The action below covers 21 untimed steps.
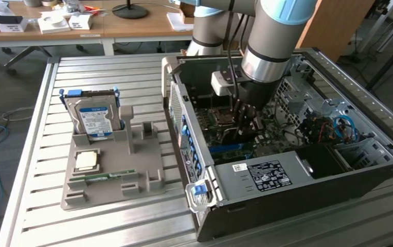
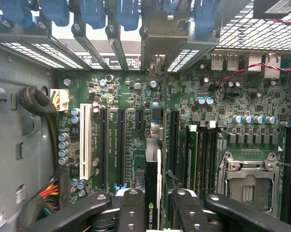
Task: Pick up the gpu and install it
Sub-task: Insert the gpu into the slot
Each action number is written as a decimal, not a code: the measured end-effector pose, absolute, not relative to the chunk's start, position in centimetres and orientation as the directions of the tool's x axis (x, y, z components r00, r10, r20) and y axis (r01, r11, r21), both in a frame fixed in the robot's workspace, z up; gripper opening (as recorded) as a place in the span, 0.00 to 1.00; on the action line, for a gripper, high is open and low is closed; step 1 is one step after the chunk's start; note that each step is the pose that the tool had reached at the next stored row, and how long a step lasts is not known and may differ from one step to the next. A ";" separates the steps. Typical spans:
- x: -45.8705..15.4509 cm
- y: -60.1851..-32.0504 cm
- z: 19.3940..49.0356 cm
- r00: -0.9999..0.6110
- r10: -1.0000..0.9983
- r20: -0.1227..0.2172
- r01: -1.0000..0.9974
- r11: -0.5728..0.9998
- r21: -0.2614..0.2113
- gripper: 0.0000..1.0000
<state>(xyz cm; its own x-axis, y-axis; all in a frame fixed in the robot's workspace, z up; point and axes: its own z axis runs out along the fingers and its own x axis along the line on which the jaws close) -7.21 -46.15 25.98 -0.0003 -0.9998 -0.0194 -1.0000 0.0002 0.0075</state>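
- One arm works here, so its gripper is the only one concerned; it hangs inside the open computer case, over the green motherboard.
- Its jaws are pinching the gpu, with one of the fingers pressed to each flat face and the card's thickness keeping them apart.
- The gpu sits right between the jaws, held on edge and reaching from the fingers toward the board.
- Its long axis runs parallel to the long black slots and points at the rear bracket openings with their blue clips.
- Across the board, the card lies between those black slots beside the white slot and the memory slots next to the processor socket. I cannot tell whether its lower edge has entered a slot.
- Seen edge-on, the card is thin and dark, with a black face carrying a small green logo near the fingers and a pale strip along one side.
- The grey tray with the hard drive stands well apart, outside the case on the exterior view's left.
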 end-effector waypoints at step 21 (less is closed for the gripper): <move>-7.6 -46.1 26.0 0.001 -1.000 -0.019 -1.000 0.000 -0.029 0.26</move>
